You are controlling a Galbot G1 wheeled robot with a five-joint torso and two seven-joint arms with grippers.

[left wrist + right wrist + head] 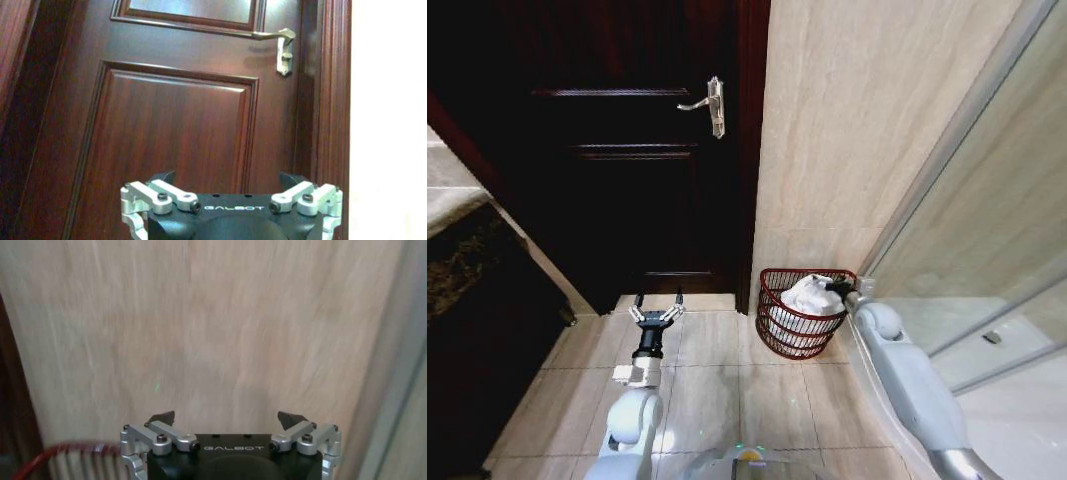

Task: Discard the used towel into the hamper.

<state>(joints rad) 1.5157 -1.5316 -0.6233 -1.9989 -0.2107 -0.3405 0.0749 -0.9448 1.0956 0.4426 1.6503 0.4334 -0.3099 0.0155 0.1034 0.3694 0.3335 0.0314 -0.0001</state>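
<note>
Left claw (658, 303) hangs over the floor tiles (717, 390), pointed at the dark door (627, 150), fingers spread, nothing in them. Door handle (709, 104) sits high on the door. Hamper (772, 330) stands on the floor at the foot of the beige wall (847, 120), just right of the door frame. White towel (809, 297) lies inside it, bunched up. Right claw (839, 288) is at the hamper's right rim above the towel, released, fingertips apart. Glass panel (997, 240) far right.
</note>
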